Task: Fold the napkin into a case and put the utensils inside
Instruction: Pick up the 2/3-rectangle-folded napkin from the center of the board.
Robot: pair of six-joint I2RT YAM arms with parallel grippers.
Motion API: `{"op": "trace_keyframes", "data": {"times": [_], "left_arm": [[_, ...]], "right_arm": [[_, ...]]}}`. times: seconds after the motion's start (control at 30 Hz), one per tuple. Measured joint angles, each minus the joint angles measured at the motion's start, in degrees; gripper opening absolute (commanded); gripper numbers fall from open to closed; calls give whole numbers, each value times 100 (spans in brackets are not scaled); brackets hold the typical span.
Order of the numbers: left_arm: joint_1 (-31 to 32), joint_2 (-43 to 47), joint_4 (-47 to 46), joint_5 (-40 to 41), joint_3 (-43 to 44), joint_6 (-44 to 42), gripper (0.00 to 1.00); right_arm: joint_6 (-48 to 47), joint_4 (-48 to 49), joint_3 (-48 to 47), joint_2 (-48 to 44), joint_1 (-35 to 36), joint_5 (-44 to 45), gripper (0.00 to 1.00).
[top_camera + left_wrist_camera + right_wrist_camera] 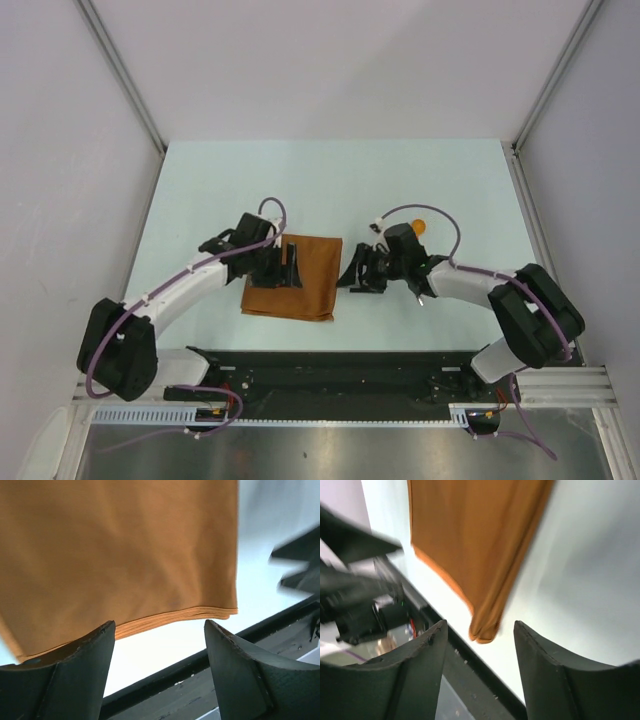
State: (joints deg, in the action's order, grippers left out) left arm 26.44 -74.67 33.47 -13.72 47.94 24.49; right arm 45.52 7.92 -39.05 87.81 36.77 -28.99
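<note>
The napkin (300, 278) lies folded into a layered rectangle at the middle of the top view, so the folding looks partly done and the narrow case not yet made. The left gripper (291, 266) hangs over its left part and the right gripper (360, 274) sits just beside its right edge, both wide apart and holding nothing. The next move calls for pinching one edge through every layer on the smooth, pale table (330, 180), which is boxed in by white walls (60, 150).

The napkin (300, 278) was plain rust-orange, the table (330, 180) pale mint, the spoon's bowl (419, 228) bright orange.
</note>
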Motion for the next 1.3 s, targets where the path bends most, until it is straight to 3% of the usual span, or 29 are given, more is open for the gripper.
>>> {"op": "trace_keyframes", "data": {"times": [0.13,0.27,0.53,0.83,1.3], "left_arm": [[769,109,-308,219,-136,238,75],[1790,81,-599,986,-101,455,75],[2922,-1073,-568,2225,570,815,77],[3412,-1757,-339,2892,822,1113,75],[3709,-1987,55,3368,850,1314,56]], "right_arm": [[-374,-323,-96,-208,-713,4,63],[-584,-529,-238,-140,-1163,-55,62],[-645,-431,-691,691,-1333,-457,60],[-457,-72,-1156,1537,-1213,-649,59],[-212,166,-1434,1982,-758,-529,51]]}}
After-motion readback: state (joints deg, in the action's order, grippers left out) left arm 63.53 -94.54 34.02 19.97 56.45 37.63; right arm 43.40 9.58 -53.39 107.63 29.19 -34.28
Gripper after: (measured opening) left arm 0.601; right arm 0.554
